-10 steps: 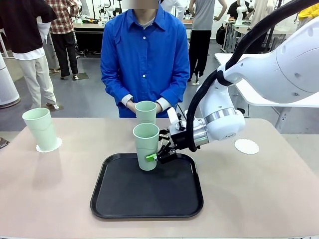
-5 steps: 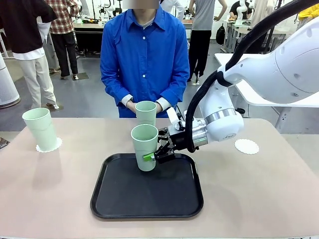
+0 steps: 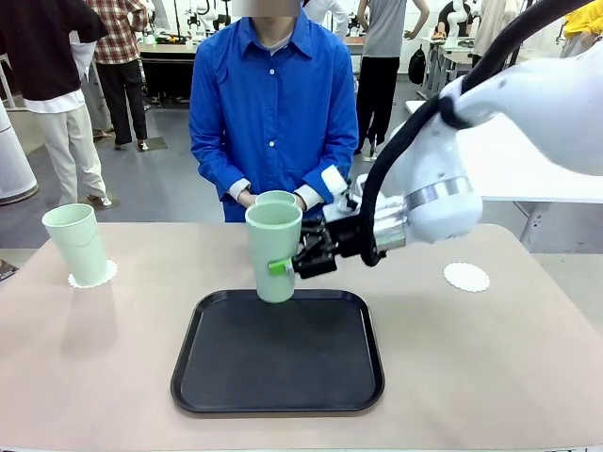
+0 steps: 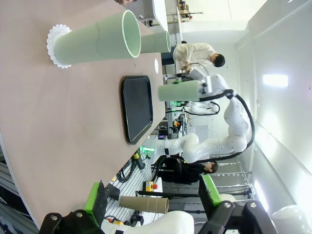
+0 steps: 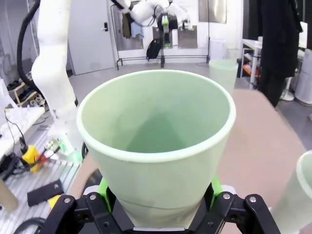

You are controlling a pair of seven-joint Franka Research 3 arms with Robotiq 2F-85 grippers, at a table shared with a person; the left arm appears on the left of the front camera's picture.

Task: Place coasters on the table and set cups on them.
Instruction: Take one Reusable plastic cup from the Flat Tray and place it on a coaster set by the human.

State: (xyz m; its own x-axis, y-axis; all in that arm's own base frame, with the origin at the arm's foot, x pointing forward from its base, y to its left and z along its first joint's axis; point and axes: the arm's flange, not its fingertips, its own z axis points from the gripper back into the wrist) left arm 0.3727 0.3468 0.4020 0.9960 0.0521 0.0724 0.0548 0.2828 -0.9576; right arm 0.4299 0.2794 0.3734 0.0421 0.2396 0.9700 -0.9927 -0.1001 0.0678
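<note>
The right gripper [image 3: 289, 265] clamps an upright cup [image 3: 274, 250] sideways, lifted just above the black tray [image 3: 279, 353]; the bare coaster [image 3: 466, 277] lies off to its right (nearer this arm); behind, another cup [image 3: 277, 198] is mostly hidden; the left gripper [image 4: 155, 204] stands wide.

A tray [image 3: 278, 377] lay at the middle of the bench [image 3: 509, 377], on the near side. Above the tray's far edge, clear of it, a cup [image 3: 274, 251] was held from the right by the right gripper [image 3: 294, 265], its jaws shut on the cup's lower part. Just behind it, a second cup [image 3: 276, 198] stood before the person [image 3: 273, 104]. At far left a third cup [image 3: 77, 245] stood on a coaster [image 3: 92, 276]. Another coaster [image 3: 466, 277] lay bare at right.
</note>
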